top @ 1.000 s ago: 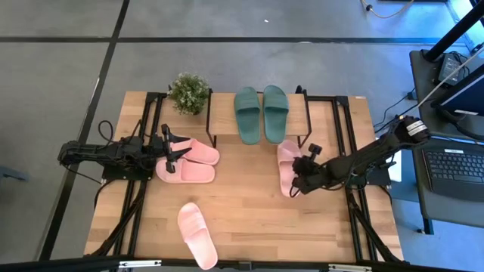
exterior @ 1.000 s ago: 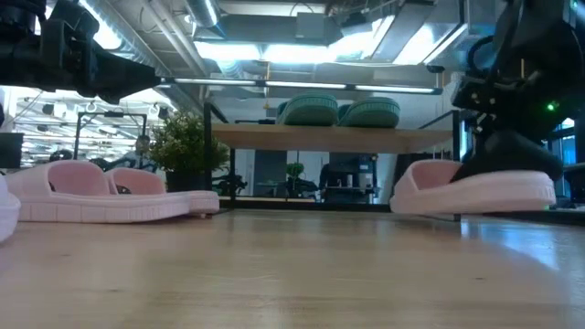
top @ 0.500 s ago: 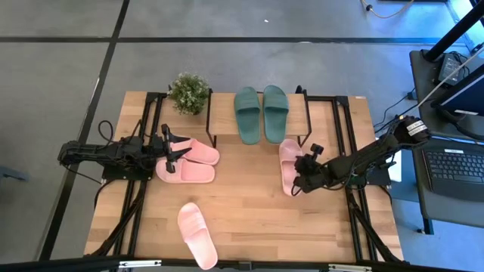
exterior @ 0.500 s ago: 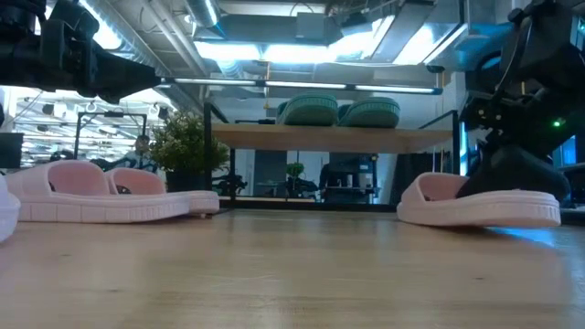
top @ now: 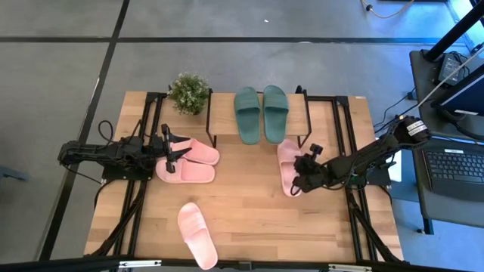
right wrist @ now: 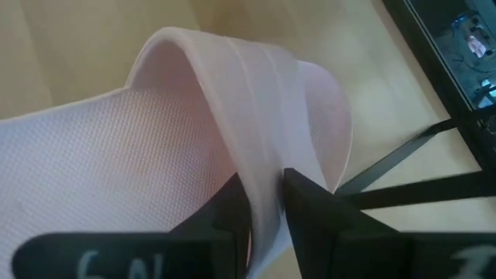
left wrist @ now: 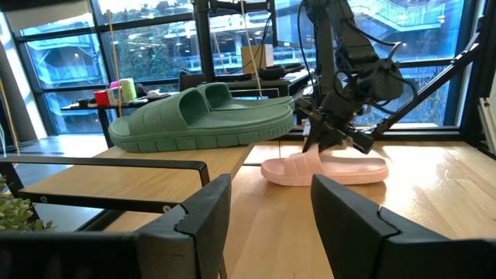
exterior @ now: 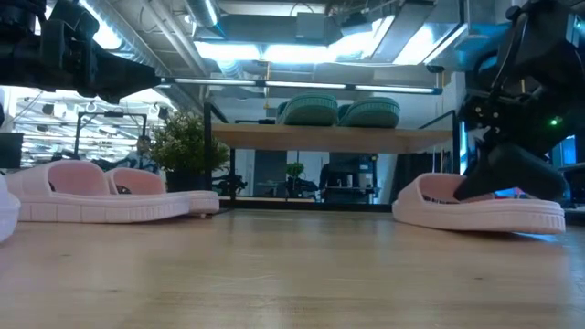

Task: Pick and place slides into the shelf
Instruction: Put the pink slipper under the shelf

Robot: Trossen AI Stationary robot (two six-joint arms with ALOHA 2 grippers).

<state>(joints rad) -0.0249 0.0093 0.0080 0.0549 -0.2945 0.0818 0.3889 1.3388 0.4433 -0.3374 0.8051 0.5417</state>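
Note:
My right gripper (top: 301, 175) is starting to open on a light pink slide (top: 287, 166) on the table's right half, just in front of the shelf (top: 223, 113). Two dark green slides (top: 261, 113) lie sole-down on the shelf's top board. My left gripper (top: 175, 153) is open and hangs above the toe ends of a pink pair (top: 190, 162) lying side by side on the table's left half. In the left wrist view its fingers (left wrist: 267, 209) are spread and hold nothing. Another pink slide (top: 197, 234) lies sole-down near the table's near edge. My right gripper is loosening on the pink slide's strap (right wrist: 263, 182), one finger (right wrist: 225, 213) inside the arch over the footbed and one (right wrist: 314, 209) on the strap's outer side. The fingers come slanting from above and the table's right. The slide (exterior: 475, 206) sits low and slightly tilted; whether its sole touches the table, I cannot tell.
A small potted plant (top: 189, 92) stands at the shelf's left end near the table's far edge. The shelf's thin black legs (top: 214, 140) stand behind both grippers. Bare wood (top: 249, 204) lies between the arms. A laptop desk (top: 454, 166) stands beyond the table's right edge.
In the low view the held pink slide has sunk a little toward the table top and tipped slightly, the right gripper going down with it and starting to open on the strap.

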